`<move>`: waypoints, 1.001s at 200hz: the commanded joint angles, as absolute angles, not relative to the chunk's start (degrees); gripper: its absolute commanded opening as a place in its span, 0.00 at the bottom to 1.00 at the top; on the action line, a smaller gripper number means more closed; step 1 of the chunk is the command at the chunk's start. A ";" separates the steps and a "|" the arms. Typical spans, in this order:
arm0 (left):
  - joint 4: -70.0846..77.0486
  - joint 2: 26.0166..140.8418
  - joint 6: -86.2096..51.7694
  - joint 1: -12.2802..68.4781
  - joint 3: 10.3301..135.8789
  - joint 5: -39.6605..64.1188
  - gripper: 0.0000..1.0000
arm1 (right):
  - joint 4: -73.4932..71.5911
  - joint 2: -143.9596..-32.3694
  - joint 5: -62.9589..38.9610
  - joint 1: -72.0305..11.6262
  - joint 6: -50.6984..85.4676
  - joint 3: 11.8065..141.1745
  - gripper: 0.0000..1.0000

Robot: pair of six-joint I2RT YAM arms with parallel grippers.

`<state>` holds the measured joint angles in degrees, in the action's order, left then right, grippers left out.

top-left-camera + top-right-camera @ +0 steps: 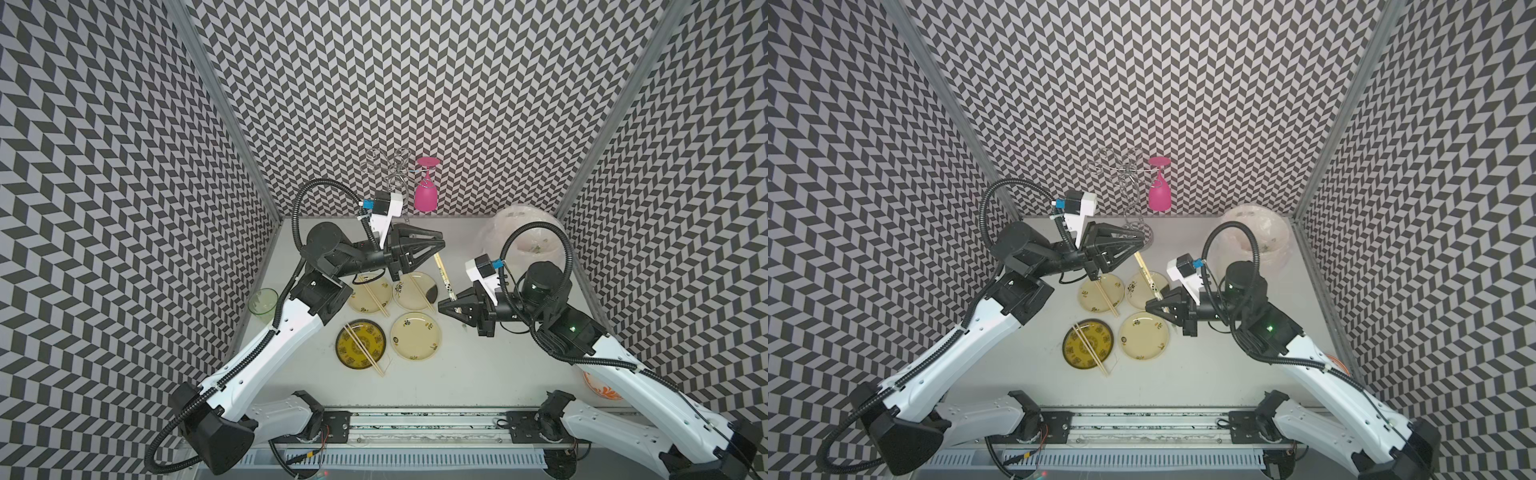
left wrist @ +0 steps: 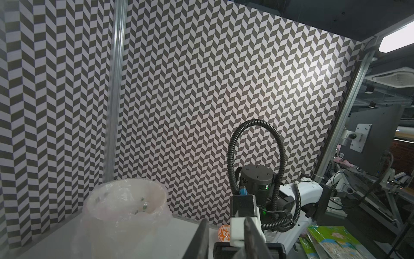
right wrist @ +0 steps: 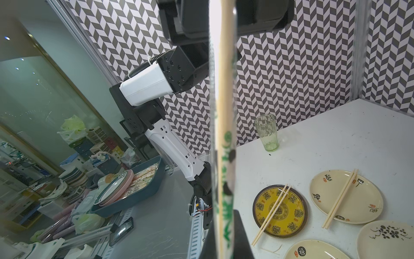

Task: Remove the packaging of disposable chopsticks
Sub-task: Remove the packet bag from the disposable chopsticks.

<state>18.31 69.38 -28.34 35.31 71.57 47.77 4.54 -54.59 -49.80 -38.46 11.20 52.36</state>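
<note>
– Two thin wooden chopsticks inside one clear sleeve, correct? Where are they in the top views?

– In both top views they hang slanted in the air above the plates, between the two arms. The right gripper is closed tight on the lower, printed end. The left gripper is at the upper end with its jaws near together. Whether they press the sleeve, I cannot tell from there.

– And the left wrist view?

– The left gripper shows a narrow gap between its fingers. The sticks are not visible there. Farther off stands the pinkish bin.

– The right wrist view?

– The sleeve runs straight away from the right gripper, which pinches its green end. The far end passes between the jaws of the left gripper, one finger on each side and very near. Touching or not, I cannot say.

– How will it handle?

– I judge it very light. The wood is stiff, but it is thin and can snap if it is bent. The film is soft and slippery, so it can slide along the wood. I think it is better to pinch the wood firmly at the far end and only the film at the green end, then pull along the length.
</note>
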 commanded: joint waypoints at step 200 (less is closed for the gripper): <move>11.32 69.32 5.97 65.51 62.06 -21.35 0.00 | -0.95 -63.02 -34.67 -42.69 38.03 71.79 0.00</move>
